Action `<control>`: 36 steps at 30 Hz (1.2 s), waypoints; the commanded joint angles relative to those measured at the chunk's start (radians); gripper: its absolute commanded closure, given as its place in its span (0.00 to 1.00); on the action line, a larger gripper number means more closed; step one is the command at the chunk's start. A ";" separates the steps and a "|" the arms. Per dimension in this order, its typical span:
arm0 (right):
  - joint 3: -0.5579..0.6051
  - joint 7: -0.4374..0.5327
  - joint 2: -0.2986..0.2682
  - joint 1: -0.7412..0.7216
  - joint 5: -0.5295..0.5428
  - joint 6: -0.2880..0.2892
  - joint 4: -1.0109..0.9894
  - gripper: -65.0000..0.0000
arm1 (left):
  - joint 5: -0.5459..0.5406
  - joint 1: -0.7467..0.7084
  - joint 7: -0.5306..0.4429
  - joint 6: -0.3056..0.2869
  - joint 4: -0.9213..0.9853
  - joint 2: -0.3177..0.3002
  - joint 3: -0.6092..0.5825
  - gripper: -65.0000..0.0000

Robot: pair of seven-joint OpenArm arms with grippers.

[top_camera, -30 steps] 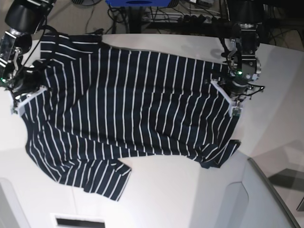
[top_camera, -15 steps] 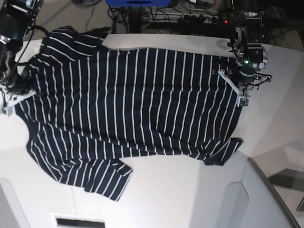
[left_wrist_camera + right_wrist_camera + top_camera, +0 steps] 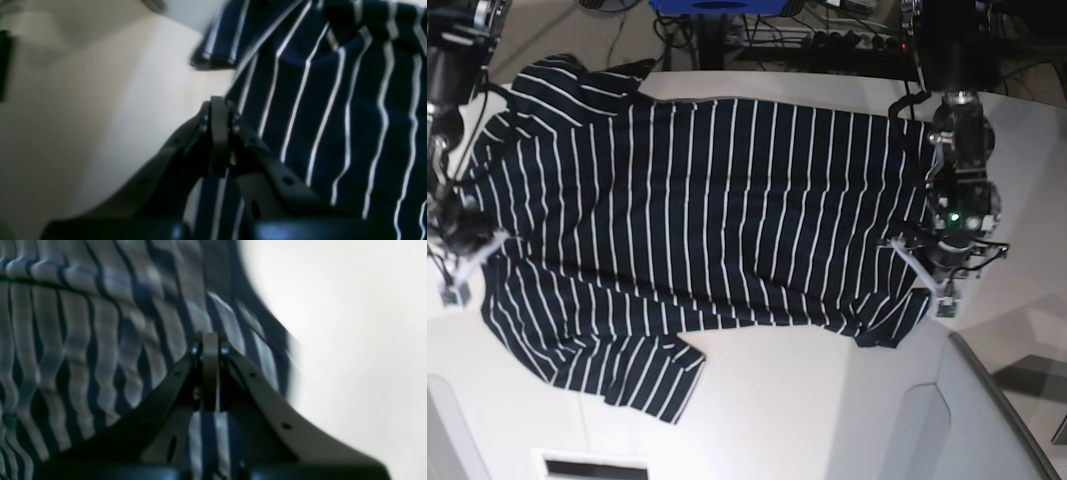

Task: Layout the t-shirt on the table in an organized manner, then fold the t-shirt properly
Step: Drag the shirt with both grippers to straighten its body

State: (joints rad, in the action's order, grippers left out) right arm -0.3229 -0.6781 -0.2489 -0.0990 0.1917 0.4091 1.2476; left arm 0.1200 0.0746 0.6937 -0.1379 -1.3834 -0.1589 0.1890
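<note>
Left hand [image 3: 947, 290] and right hand [image 3: 452, 282] both clamped closed, spread wide apart

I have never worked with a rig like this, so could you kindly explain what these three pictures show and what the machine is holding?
It is a robot with two arms. One picture looks down over the white table; the other two come from cameras on the wrists, looking along each hand. A dark t-shirt with thin white stripes lies spread across the table. The left hand, on the overhead picture's right, is shut on one edge of the shirt. The right hand, at the opposite side, is shut on the other edge. Both wrist pictures are blurred.
</note>
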 commanded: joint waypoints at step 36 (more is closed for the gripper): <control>0.463 0.588 -0.131 -0.244 -0.001 -0.155 -0.449 0.98 | -0.015 -0.204 -0.093 0.005 -0.123 -0.026 0.119 1.00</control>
State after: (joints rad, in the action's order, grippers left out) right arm 0.1455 -0.1097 -0.3622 -0.3237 0.1844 0.2508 0.7971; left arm 0.1032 -0.1383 0.6167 -0.1383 -1.4895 -0.1719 0.3046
